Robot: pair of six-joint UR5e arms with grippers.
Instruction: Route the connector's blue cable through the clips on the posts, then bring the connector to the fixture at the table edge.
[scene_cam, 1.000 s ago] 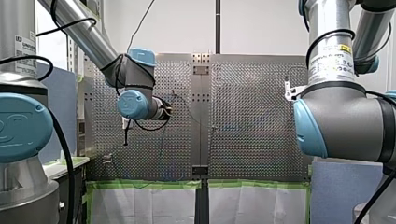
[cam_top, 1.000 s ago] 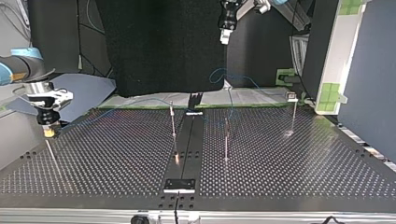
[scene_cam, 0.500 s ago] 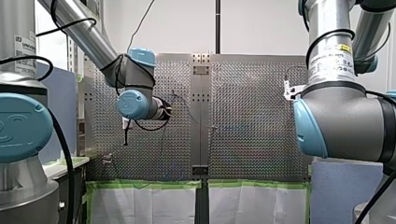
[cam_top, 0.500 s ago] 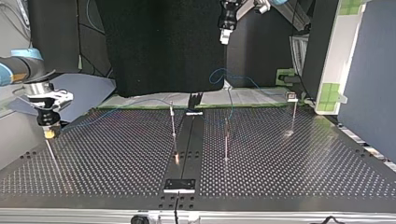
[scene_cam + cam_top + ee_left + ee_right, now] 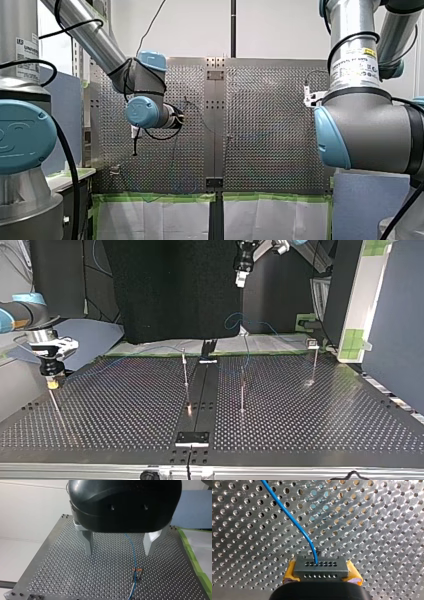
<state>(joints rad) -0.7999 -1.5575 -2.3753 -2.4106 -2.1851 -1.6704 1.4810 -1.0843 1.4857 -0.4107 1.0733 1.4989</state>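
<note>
Connector [image 5: 321, 568]: clamped between the yellow pads of my right gripper [image 5: 51, 383], just above the table [image 5: 325, 430] near its left edge in the top view.
Blue cable [image 5: 291, 520]: leaves the connector's face and runs across the table toward the posts [image 5: 185, 369]; it is thin and hard to follow past the middle.
Risk, left edge: the fixture [image 5: 192, 438] sits at the left edge, right beneath the connector. I judge that a straight carry there could drag the cable taut against the posts.
Risk, middle: the slack loop near the far edge could snag a post top, or pop out of a clip [image 5: 137, 571] if pulled sideways. I cannot tell whether it is seated in each clip.
Risk, right: my left gripper [image 5: 119, 552] holds nothing, so nothing steadies the cable.
Pose, right arm: comes in low at the left edge, gripper pointing horizontally at the perforated panel.
Pose, left arm: high over the far edge, gripper pointing toward the panel with its metal fingers [image 5: 88, 545] spread wide. The cable and clip lie far below, ahead of it.
</note>
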